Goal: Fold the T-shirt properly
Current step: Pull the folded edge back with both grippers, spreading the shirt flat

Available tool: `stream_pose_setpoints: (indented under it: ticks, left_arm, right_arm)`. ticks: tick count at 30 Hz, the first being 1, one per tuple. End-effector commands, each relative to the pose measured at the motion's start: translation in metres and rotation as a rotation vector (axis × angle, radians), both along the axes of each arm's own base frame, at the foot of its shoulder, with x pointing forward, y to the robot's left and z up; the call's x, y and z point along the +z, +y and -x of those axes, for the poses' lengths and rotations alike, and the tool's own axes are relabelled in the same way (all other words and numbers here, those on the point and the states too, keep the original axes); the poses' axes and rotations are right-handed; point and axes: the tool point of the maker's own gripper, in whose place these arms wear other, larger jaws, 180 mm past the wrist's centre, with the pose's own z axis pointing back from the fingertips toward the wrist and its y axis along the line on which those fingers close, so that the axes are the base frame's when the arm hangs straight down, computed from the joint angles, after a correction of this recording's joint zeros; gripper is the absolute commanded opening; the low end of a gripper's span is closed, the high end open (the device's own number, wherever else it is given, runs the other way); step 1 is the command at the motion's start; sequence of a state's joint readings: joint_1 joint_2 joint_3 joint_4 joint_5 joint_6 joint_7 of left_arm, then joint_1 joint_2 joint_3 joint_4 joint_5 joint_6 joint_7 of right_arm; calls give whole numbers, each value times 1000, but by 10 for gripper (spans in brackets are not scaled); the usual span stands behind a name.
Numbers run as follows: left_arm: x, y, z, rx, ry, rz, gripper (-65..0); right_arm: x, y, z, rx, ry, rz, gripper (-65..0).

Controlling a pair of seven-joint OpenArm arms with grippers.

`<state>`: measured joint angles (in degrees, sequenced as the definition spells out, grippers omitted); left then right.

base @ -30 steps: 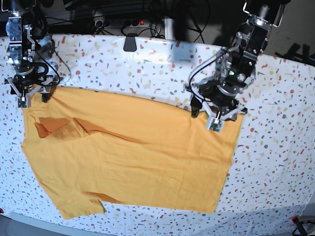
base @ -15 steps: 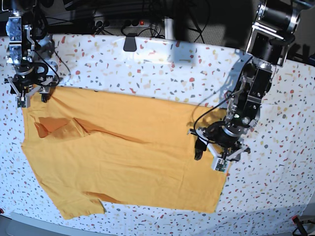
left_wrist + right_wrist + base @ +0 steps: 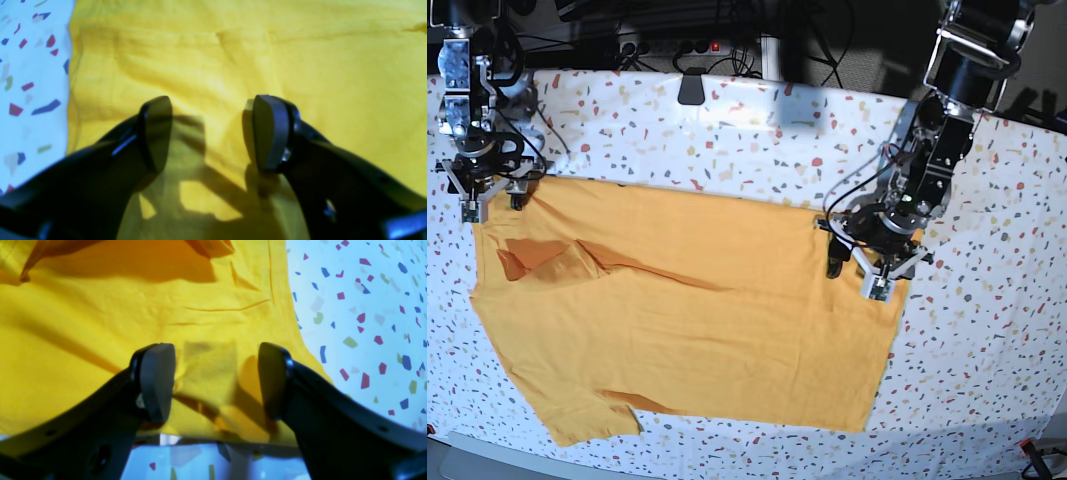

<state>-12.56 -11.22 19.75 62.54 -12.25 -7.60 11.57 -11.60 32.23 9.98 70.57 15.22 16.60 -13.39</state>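
The orange-yellow T-shirt (image 3: 687,320) lies spread flat on the speckled white table (image 3: 757,130). One sleeve (image 3: 532,260) is folded onto the body at the left, and the other (image 3: 587,415) points to the front. No black marks show. My left gripper (image 3: 854,280) is open and empty over the shirt's right edge. In the left wrist view it (image 3: 208,130) hovers just above the cloth (image 3: 300,60). My right gripper (image 3: 493,205) is open and empty at the shirt's far left corner. The right wrist view shows it (image 3: 217,373) over the cloth's (image 3: 100,323) edge.
A black clip-like object (image 3: 690,90) sits at the table's back edge, with cables and a power strip (image 3: 697,45) behind it. The table's front edge (image 3: 727,470) runs just below the shirt's near side. Bare speckled table (image 3: 987,340) lies to the right of the shirt.
My left gripper went from the shirt's upper right corner down its right edge, then came partway back up. It stayed open. The right arm hardly moved.
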Motion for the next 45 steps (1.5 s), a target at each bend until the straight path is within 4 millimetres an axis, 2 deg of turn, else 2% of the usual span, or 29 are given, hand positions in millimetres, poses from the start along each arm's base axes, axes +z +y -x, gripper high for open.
stream_pose_setpoints:
  ticks: [1,11,16,22,29,33,37,45]
  left_arm:
    - [4,2,-2,0,-8,-5,-279]
    - [-26,29,25,8,101,-79,-279]
    - [-32,30,41,-2,131,-87,-279]
    - [-23,21,62,-35,119,-75,-279]
    - [-26,12,89,-60,162,-72,-279]
    - [-26,8,101,-73,166,-71,-279]
    - [-23,15,105,-59,148,-151,-279]
    - [1,10,115,-37,111,-170,-279]
  right_arm:
    - [-14,-4,17,8,108,9,-259]
    - [-17,0,20,19,126,-15,-259]
    - [-14,7,19,49,122,-23,-260]
    - [-5,17,16,78,124,-17,-260]
    - [-7,33,44,129,153,-15,-260]
    - [-13,28,62,115,186,-11,-260]
    - [-13,18,73,91,204,1,-260]
    - [-11,20,89,107,228,12,-260]
